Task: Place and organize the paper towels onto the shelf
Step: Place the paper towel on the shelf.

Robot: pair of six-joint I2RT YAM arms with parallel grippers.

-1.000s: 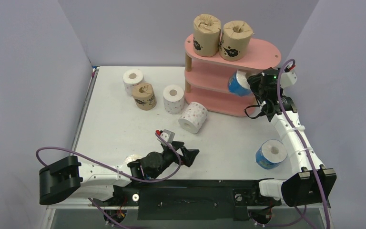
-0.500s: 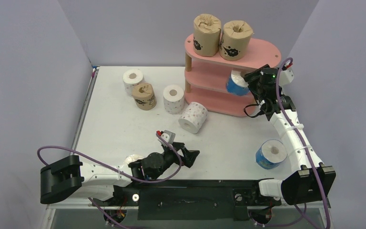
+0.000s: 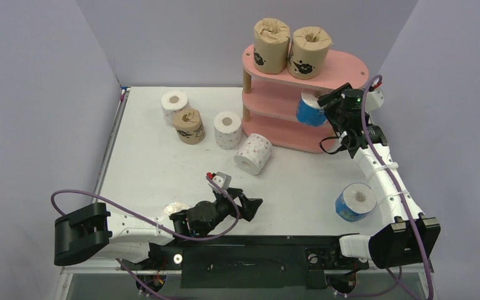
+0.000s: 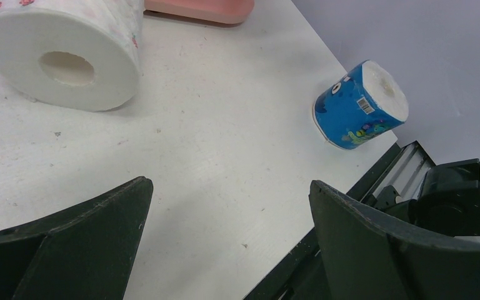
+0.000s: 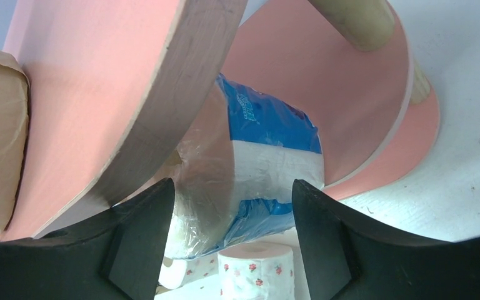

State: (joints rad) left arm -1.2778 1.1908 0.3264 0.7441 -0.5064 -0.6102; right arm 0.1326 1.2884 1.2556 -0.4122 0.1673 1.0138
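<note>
Where the white, faintly speckled worktop [image 3: 156, 169] runs out to plain lavender-grey walls [image 3: 37, 94] on its left, far and right sides, the pale end of a half-hidden roll [image 3: 175, 209] shows at the near left beside the left arm; its wrap cannot be made out. The left tool [image 3: 254, 208] hovers low over the near middle of the worktop, its dark fingers spread wide with nothing between them.

Farther back on the left a first dotted white roll [image 3: 174, 104] stands upright. A brown roll on the worktop [image 3: 189, 125], printed with a black drawing, stands just beside it on the near side. A second dotted white roll [image 3: 228, 129] stands to the right. A third dotted white roll [image 3: 254, 153] lies on its side near the foot of the shelf.

The pink shelf [image 3: 344, 67] stands right of centre at the back: three oval boards on light wooden posts. Its top board carries a left brown roll [image 3: 271, 45] and a right brown roll [image 3: 309, 51], upright and side by side at the left end, their tops crumpled. A blue shelved roll [image 3: 309, 109] in shiny wrap sits at the front of the middle board. The right tool [image 3: 326, 102] has a finger on either side of it; whether they press it cannot be told. A blue loose roll [image 3: 355, 201] stands upright on the near right of the worktop beside the right arm.
</note>
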